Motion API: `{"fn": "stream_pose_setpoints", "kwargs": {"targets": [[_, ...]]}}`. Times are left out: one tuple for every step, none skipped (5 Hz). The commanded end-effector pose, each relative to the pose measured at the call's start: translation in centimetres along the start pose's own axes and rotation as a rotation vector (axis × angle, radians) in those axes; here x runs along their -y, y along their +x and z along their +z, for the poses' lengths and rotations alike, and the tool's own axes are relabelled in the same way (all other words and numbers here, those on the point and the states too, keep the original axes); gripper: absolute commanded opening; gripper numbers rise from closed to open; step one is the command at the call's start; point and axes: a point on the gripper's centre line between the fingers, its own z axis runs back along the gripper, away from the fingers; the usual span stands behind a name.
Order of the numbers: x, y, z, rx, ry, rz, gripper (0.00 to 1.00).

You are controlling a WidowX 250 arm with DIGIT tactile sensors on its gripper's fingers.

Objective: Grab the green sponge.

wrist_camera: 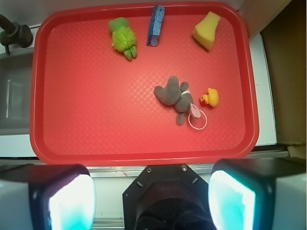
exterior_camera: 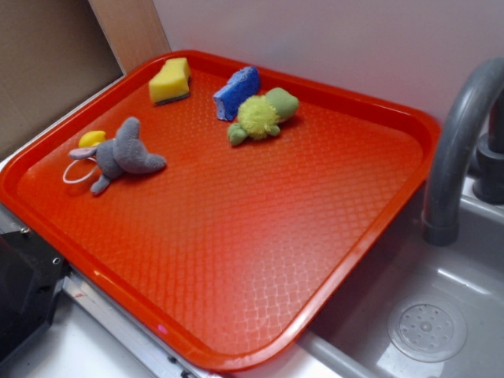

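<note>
Gripper (wrist_camera: 152, 199) was wide open, its fingers (wrist_camera: 72, 201) spread at the wrist view's bottom edge, high above the red tray (exterior_camera: 236, 346). Green sponge (exterior_camera: 170, 80) lay in the tray's far corner, untouched, beside the blue sponge (exterior_camera: 235, 92). Green plush (exterior_camera: 263, 116) touched the blue one. Grey mouse (exterior_camera: 122, 156) and duck (wrist_camera: 210, 97) sat apart.

No text, label, brand, number or sign could be read on anything in either the exterior or wrist view.
</note>
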Motion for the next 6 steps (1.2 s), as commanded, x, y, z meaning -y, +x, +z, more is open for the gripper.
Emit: {"fn": "stream_pose_setpoints", "kwargs": {"targets": [[0.0, 0.0, 0.0, 0.0, 0.0, 0.0, 1.0], [-2.1, 1.5, -2.1, 0.032, -0.086, 0.245, 1.0], [-6.2, 4.8, -6.5, 0.08, -0.101, 0.494, 1.0], [-8.5, 6.6, -8.9, 0.156, -0.07, 0.66, 1.0], [-10.8, 11.3, -12.4, 0.259, -0.084, 0.667, 1.0], [-12.0, 14.4, -14.4, 0.302, -0.044, 0.688, 1.0]]}}
